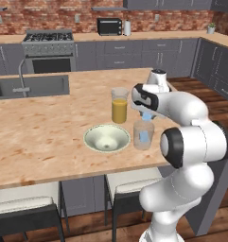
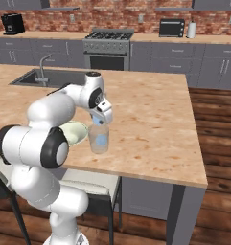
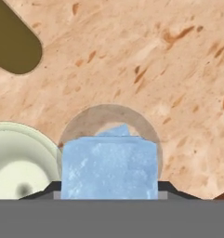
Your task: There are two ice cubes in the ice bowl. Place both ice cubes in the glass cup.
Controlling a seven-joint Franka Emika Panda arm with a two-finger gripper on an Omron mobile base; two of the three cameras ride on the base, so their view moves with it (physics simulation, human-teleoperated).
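Above the glass cup, the gripper hangs with its fingers pinching an ice cube. Inside the cup lies a second ice cube, pale blue, low against the wall. Ice bowl sits just beside the cup on the wooden counter; juice glass stands behind both.
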